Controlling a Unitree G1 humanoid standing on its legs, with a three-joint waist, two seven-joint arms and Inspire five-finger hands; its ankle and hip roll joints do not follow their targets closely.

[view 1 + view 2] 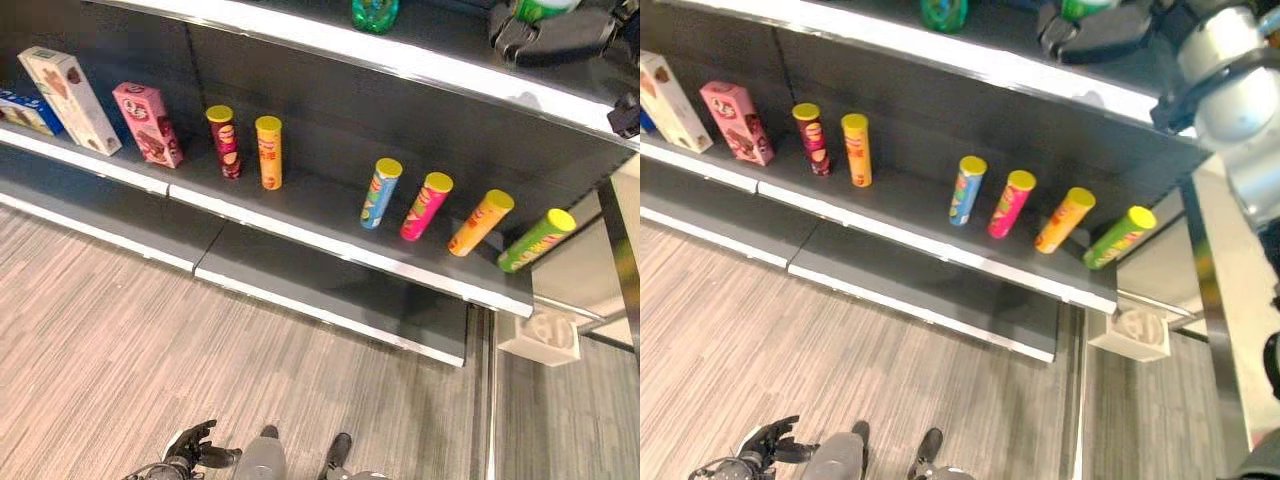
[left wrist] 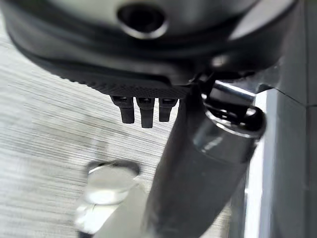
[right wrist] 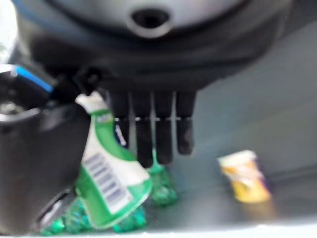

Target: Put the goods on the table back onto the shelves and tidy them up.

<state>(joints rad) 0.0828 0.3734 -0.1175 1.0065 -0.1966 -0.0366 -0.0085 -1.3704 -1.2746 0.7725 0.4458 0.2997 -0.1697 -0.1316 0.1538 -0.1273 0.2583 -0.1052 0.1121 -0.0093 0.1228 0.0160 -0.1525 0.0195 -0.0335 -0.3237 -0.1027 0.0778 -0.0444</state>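
Observation:
My right hand [image 1: 555, 38] is up on the top shelf [image 1: 400, 58], its thumb and fingers closed around a green bottle [image 3: 106, 183] with a white and green label; the bottle is tilted. Another green bottle [image 1: 375, 12] stands further left on that shelf, and more green bottles [image 3: 163, 186] show behind the held one. A small yellow pack [image 3: 245, 176] lies on the shelf board past the fingers [image 3: 161, 134]. My left hand [image 1: 190, 445] hangs low over the floor with relaxed fingers and holds nothing.
The middle shelf [image 1: 300, 235] carries a white box [image 1: 70, 100], a pink box [image 1: 148, 123], six upright cans [image 1: 268, 152]. The bottom shelf [image 1: 330, 290] is bare. A small white box [image 1: 545, 335] sits by the shelf's right post.

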